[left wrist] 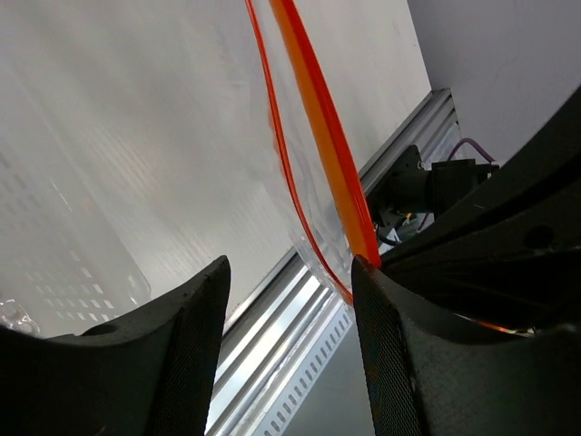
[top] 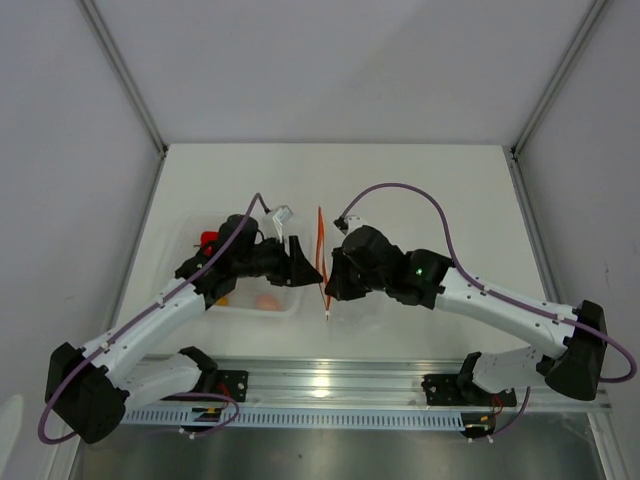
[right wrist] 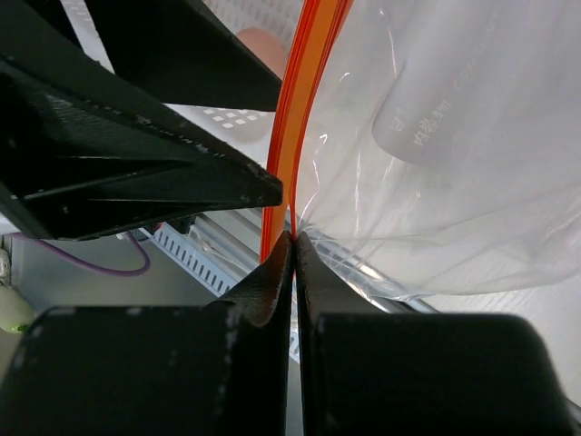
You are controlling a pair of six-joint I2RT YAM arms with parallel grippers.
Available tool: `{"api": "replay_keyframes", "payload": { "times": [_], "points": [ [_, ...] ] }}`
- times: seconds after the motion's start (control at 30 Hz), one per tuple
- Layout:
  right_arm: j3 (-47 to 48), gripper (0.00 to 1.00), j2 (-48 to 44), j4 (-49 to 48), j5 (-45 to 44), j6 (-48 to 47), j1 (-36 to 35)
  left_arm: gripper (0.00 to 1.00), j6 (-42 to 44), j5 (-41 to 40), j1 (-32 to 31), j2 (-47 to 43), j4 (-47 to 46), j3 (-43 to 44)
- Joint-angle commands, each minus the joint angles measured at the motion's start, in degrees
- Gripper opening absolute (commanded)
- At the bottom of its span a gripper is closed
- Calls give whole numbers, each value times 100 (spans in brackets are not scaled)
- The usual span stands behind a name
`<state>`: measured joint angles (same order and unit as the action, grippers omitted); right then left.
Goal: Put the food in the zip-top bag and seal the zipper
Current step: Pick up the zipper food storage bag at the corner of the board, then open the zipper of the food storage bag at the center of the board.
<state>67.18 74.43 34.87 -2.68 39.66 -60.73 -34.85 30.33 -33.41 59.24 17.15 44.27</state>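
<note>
- Right wrist view: right fingers [right wrist: 265,295] are pinched shut on the zipper [right wrist: 289,136] near its 6 o'clock end; the bag [right wrist: 436,182] spreads toward 3 o'clock.
- Left fingers [left wrist: 195,345] are spread wide, with the zipper just inside one.
- Red piece [top: 207,238] and orange piece [top: 267,300] lie in the tray [top: 250,311] at 9 o'clock, so loading and sealing both look undone.
- Both arms bend inward, wrists facing each other over the surface [top: 420,180].
</note>
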Motion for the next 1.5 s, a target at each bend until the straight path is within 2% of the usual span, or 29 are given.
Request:
{"api": "replay_keyframes", "payload": {
  "times": [0.0,0.17,0.27,0.3,0.4,0.47,0.57,0.67,0.73,0.97,1.07,1.27,1.47],
  "points": [
    [322,0,-25,-60,-224,86,-97,59,145,-203,-43,78,-220,275],
    [357,0,-104,37,-356,112,-237,55,224,-255,-52,316,-221,415],
    [410,0,-122,133,-435,130,-281,41,259,-211,-52,430,-273,451],
    [454,0,-105,221,-488,138,-290,31,286,-220,-43,456,-265,477],
    [585,0,-61,432,-698,173,-325,8,338,-203,-52,361,-203,460],
    [665,0,-17,555,-830,191,-317,1,312,-211,-52,238,-203,390],
    [841,4,132,836,-1094,244,-325,1,251,-264,-43,-191,-317,126],
    [920,14,282,1012,-1349,332,-325,1,268,-404,-61,-606,-256,-137],
    [1025,25,378,1065,-1402,349,-325,1,294,-553,-87,-782,-203,-226],
    [1921,43,985,1206,-1446,139,-334,0,400,-940,-263,-1073,-1,-200],
    [2614,45,1362,1416,-1543,-28,-334,1,418,-1002,-315,-1055,96,-121],
    [3371,43,2031,1794,-1745,-239,-299,1,330,-879,-386,-1064,61,-85],
    [3416,39,2163,1971,-1885,-178,-308,1,321,-906,-403,-1099,131,-41]
  ]
}}
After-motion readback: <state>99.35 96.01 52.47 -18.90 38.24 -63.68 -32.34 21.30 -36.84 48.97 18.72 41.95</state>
